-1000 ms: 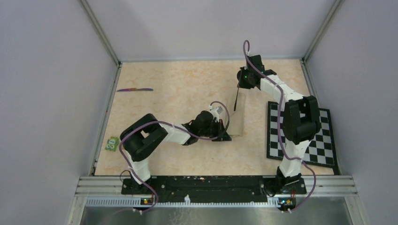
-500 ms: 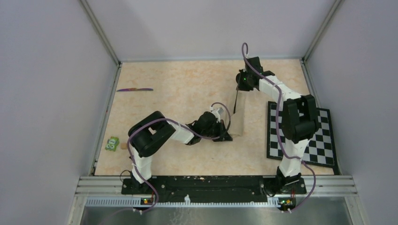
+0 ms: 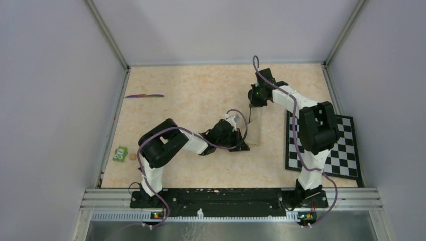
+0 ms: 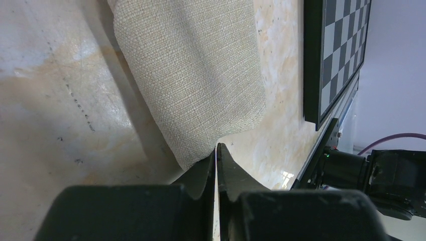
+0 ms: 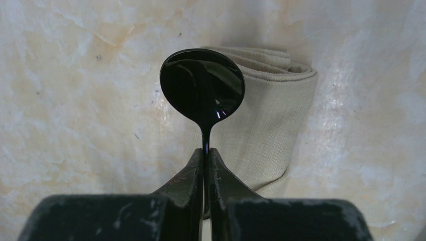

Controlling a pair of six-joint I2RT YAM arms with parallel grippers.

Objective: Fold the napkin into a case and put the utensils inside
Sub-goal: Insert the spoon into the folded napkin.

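The napkin (image 3: 256, 129) lies folded into a narrow beige case at mid-table. My left gripper (image 3: 244, 145) is at its near end. In the left wrist view the cloth (image 4: 201, 75) narrows to a corner right at the tips of the left gripper (image 4: 217, 146), which is shut on that corner. My right gripper (image 3: 252, 100) hovers over the far end, shut on the thin handle of the black spoon (image 5: 202, 85). The spoon's round bowl hangs just over the layered end of the case (image 5: 266, 120). The purple knife (image 3: 144, 95) lies alone at the far left.
A black-and-white checkerboard (image 3: 346, 150) lies to the right of the napkin, under the right arm. A small green toy (image 3: 119, 154) sits by the left edge. Grey walls and metal rails border the table.
The right gripper has come nearer and lower with the spoon, which now reaches the napkin's far end. The left arm's elbow shifted right, while its gripper stayed at the napkin's near end.
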